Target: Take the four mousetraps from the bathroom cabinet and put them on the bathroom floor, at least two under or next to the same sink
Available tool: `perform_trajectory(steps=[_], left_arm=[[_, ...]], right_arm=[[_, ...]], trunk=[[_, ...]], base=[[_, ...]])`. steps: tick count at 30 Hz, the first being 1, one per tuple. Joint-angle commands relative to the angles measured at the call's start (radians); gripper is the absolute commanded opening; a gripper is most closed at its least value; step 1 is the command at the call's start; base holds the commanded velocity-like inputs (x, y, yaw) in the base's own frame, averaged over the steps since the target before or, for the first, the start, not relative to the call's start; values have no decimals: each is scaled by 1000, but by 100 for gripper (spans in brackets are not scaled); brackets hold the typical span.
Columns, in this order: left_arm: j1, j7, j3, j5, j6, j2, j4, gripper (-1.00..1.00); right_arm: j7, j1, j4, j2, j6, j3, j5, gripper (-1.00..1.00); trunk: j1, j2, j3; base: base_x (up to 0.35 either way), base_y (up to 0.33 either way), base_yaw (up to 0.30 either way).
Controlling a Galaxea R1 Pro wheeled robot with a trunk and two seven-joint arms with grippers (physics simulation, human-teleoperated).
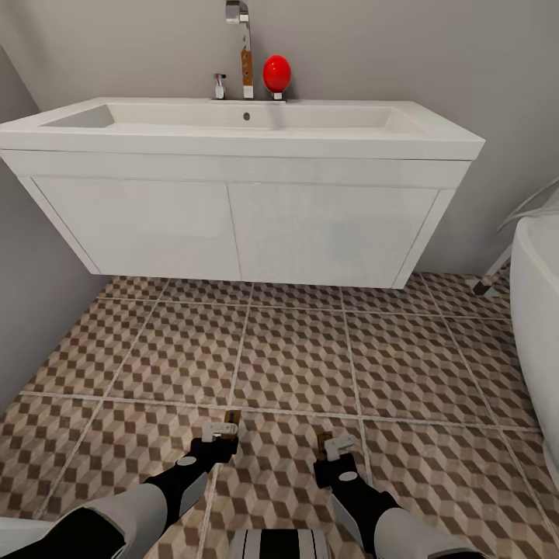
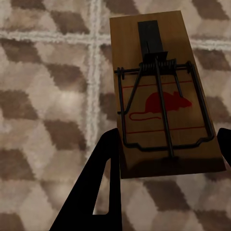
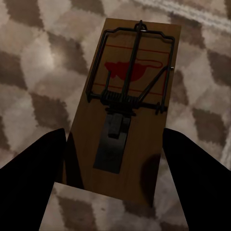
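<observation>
Cube-patterned brown-and-beige floor tiles [image 1: 295, 365] stretched before the white wall-hung sink [image 1: 233, 155], where each gripper, left [image 1: 221, 429] and right [image 1: 335, 444], apparently clenched a tan wooden mousetrap [image 2: 161, 96] [image 3: 127, 106], best lowered flat close beside that basin.

The head view is evenly and softly lit, with a dim shadow cast beneath the sink [image 1: 241, 140]. Both wrist views are rendered darker and coarser: the bathroom floor [image 2: 43, 96] is blurred and pixelated there.
</observation>
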Motion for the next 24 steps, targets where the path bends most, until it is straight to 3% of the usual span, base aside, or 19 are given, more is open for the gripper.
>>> perform_trajectory(steps=[1,19,24], left_arm=[[0,3,-9,5,-5,0,1,-100],[0,7,-4,15,2,-15,2,-100],[0,41,-4,12,1,-16,2,-100]], right_arm=[[-6,-1,1,0,-1,7,3,-100],[-6,-1,0,0,-8,7,3,-100],[-6,-1,0,0,-8,7,3,-100]], trunk=[[0,0,-1],[0,0,-1],[2,-1,-20]], base=[[0,0,0],[0,0,0],[0,0,0]])
